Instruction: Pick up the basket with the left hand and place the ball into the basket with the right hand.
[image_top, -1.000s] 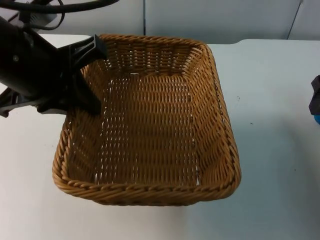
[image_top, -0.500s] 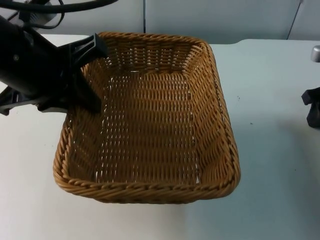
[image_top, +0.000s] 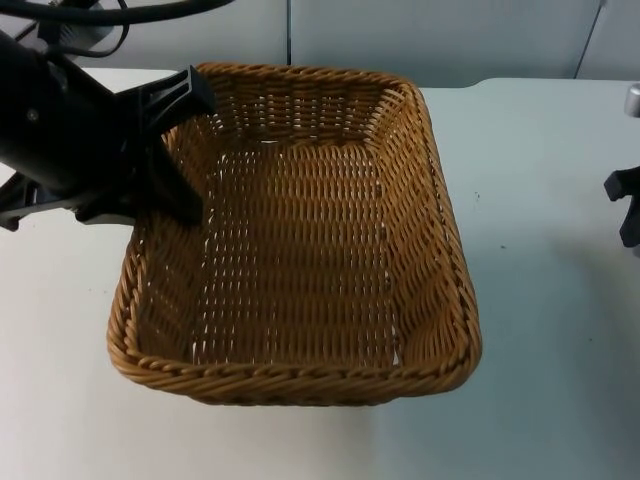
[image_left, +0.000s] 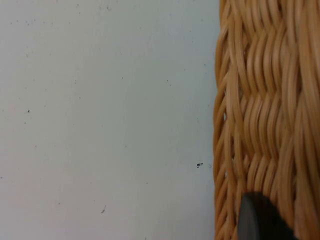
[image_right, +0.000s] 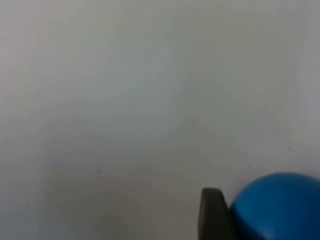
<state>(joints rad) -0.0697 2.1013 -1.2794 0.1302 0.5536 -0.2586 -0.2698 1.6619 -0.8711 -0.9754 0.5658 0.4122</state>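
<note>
the left gripper (image_top: 185, 150) is clamped on the far left rim of the wicker basket (image_top: 300, 240), one finger outside the wall and one inside. the basket sits in the middle of the white table (image_top: 540, 300), its inside bare. in the left wrist view the woven wall (image_left: 265, 110) runs alongside a black fingertip (image_left: 257, 220). the right gripper (image_top: 628, 205) is at the table's right edge, well apart from the basket. in its wrist view a blue ball (image_right: 277, 207) sits pressed against its fingertip (image_right: 212, 215), so it looks to be holding the ball.
</note>
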